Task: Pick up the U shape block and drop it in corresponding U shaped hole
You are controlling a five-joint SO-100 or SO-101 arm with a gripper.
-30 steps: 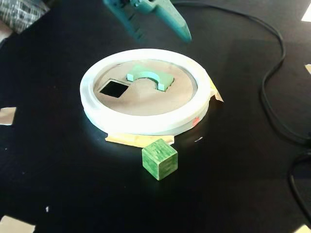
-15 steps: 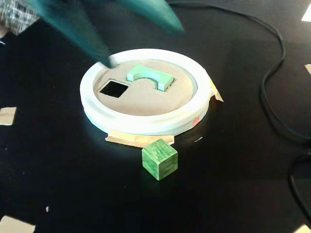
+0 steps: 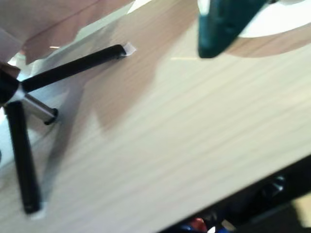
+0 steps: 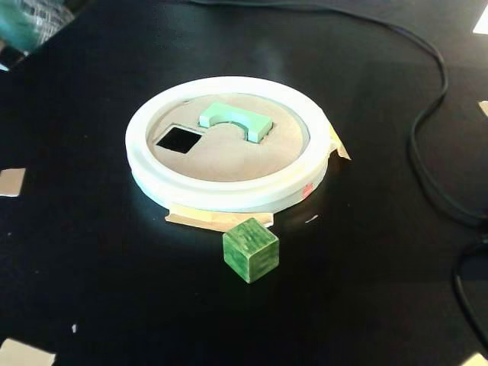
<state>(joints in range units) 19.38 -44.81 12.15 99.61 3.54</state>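
Observation:
The pale mint U shape block (image 4: 235,120) rests on the tan cardboard disc (image 4: 229,156) inside the white ring (image 4: 221,194), notch toward the front. It sticks up a little above the disc. It covers the U shaped hole, so the hole is hidden. My gripper (image 4: 21,23) is only a teal blur at the far top left corner of the fixed view, well away from the block and holding nothing I can see. The wrist view shows one teal finger (image 3: 221,26) over a pale wooden surface, with no block in it.
A square cutout (image 4: 178,139) opens left of the block. A dark green cube (image 4: 250,250) stands on the black table in front of the ring. Black cables (image 4: 427,130) run along the right side. Black tripod legs (image 3: 73,68) cross the wrist view.
The arm has swung from above the disc off to the far left, almost out of the fixed view. The U shape block stays where it lay.

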